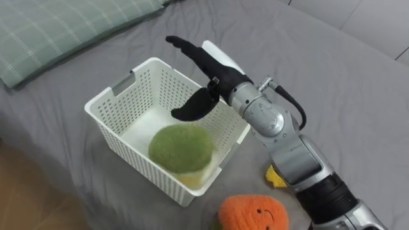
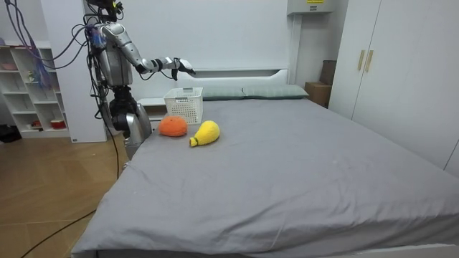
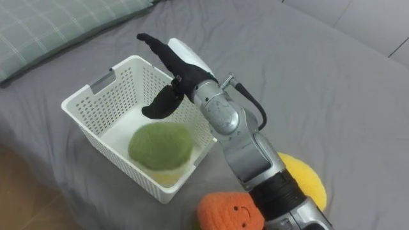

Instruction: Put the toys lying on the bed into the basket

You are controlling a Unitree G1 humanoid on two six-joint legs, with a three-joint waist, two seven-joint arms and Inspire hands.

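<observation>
A white slatted basket (image 1: 115, 96) (image 3: 89, 92) stands on the grey bed near its edge. A green round plush toy (image 1: 181, 147) (image 3: 161, 145) lies inside it. My right hand (image 1: 201, 67) (image 3: 172, 64) hovers over the basket's right rim, open, fingers straight and thumb hanging down, holding nothing. An orange plush toy with a face (image 1: 254, 213) (image 3: 229, 212) lies on the bed just in front of the basket. A yellow plush toy (image 1: 276, 177) (image 3: 304, 181) lies beside it, partly hidden behind my forearm. In the room view I stand at the bed's side by the basket (image 2: 184, 104), right hand (image 2: 178, 67) held above it.
A green checked pillow (image 1: 57, 32) lies at the head of the bed, left of the basket. The bed's edge and wooden floor (image 1: 25, 198) are close at the lower left. Wide grey bedding (image 2: 301, 165) stretches away beyond the toys. White shelves (image 2: 29, 86) stand behind me.
</observation>
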